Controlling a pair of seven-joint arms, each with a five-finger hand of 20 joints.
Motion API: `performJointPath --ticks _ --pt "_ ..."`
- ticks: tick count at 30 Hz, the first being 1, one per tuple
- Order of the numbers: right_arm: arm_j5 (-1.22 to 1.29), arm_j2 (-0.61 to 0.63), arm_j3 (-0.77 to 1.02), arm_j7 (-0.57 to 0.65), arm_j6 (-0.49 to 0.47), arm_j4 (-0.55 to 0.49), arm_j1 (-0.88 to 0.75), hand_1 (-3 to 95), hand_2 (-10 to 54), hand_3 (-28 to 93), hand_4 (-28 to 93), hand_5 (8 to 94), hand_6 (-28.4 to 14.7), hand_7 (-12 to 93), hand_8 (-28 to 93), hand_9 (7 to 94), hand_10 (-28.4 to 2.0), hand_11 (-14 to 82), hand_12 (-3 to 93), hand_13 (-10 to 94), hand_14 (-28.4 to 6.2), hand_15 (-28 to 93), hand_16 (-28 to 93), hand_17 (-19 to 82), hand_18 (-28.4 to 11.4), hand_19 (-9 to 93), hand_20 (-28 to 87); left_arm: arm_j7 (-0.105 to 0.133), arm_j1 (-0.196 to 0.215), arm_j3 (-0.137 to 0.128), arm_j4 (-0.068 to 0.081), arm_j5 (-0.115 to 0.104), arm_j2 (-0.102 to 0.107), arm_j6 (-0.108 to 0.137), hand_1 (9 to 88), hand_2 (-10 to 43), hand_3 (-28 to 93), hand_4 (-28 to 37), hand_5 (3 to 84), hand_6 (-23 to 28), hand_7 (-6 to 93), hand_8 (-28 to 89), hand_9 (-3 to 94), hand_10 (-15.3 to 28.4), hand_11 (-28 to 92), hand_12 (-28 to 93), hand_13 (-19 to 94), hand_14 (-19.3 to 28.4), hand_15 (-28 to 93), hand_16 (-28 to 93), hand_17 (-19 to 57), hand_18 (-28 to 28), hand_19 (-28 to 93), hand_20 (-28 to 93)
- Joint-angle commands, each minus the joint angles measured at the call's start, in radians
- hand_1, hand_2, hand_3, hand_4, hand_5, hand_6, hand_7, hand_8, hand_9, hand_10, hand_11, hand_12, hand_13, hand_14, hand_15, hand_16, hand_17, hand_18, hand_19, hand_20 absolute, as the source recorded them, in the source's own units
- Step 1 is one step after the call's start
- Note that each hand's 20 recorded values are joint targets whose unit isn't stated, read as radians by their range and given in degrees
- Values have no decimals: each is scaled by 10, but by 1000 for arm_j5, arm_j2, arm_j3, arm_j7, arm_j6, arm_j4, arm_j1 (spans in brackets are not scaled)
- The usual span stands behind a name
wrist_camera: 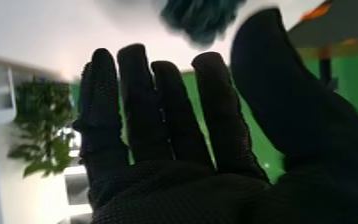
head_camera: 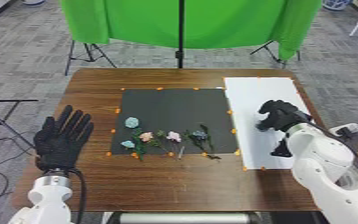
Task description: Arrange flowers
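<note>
Right robot hand [head_camera: 282, 113] is open and empty above the white sheet [head_camera: 251, 97], near a dark teal flower [wrist_camera: 199, 21]. Left robot hand [head_camera: 60, 145], fingers straight, is beside the black mat [head_camera: 171, 107]

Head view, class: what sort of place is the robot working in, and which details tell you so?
Probably a robotics lab or test room: a green cloth hangs beyond the wooden table, a black pole stands in front of the cloth, and grey carpet covers the floor.

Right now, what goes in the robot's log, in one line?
Right hand: open, over white sheet; left hand: open, beside black mat; dark teal flower: near right hand; other flowers: on black mat
</note>
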Motion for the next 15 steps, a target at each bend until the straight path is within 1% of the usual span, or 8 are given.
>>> performJointPath --ticks 1,4,5,6,7,8,12,15 --pt "-53 -4 -59 -9 84 34 -1 732 -95 275 -283 522 -24 184 -139 495 -141 153 159 476 -118 380 151 257 -204 797 297 -17 -4 13 9 1 -10 5 280 93 792 -283 390 94 110 -100 343 160 196 90 256 166 358 -78 -97 149 368 114" --pt "-50 -10 -69 -25 105 56 13 703 -95 404 -283 591 -12 243 -161 574 -130 228 175 550 -98 463 183 277 -200 823 318 -20 -2 12 8 0 -12 9 280 93 792 -283 391 95 110 -100 343 160 197 90 256 166 359 -77 -96 149 368 115" --pt "-25 -10 -73 -11 111 56 18 738 -95 350 -283 618 -7 267 -139 607 -126 247 187 581 -87 469 239 289 -200 835 328 -20 0 11 7 -6 -12 8 281 93 792 -283 391 95 110 -100 344 160 197 90 256 166 359 -77 -97 149 368 115" --pt "-33 -11 -73 -15 116 59 20 778 -95 301 -282 640 -6 300 -95 666 -119 199 256 612 -74 474 293 300 -198 847 348 -20 1 9 8 -12 -13 4 280 93 793 -283 391 95 110 -100 344 160 197 89 256 166 360 -77 -96 149 368 115" --pt "-36 -10 -72 -18 125 58 20 797 -95 290 -282 663 -7 340 -64 728 -109 140 335 638 -65 491 336 314 -198 863 375 -20 1 9 7 -15 -13 7 280 93 792 -283 392 96 109 -100 344 160 197 89 256 166 360 -77 -96 149 368 115" --pt "-29 -7 -70 -18 139 51 18 789 -95 321 -282 677 -7 368 -50 757 -105 131 375 650 -64 514 354 323 -198 873 389 -19 2 9 7 -14 -14 8 280 94 792 -283 392 96 109 -100 344 160 197 89 256 166 361 -77 -97 149 369 115" --pt "-13 1 -74 -37 169 -15 18 746 -95 431 -283 689 -6 419 -39 782 -104 162 426 665 -69 557 366 333 -201 885 407 -15 10 4 5 -15 -13 7 280 94 792 -283 393 96 108 -100 344 160 197 89 256 166 361 -78 -97 149 370 115" --pt "60 3 -84 -69 192 -71 13 738 -95 446 -283 692 -7 421 -42 782 -105 165 429 666 -70 559 367 335 -203 886 409 -20 5 4 6 -15 -11 6 280 93 793 -283 394 96 108 -100 345 160 197 89 257 166 362 -78 -97 149 370 115"
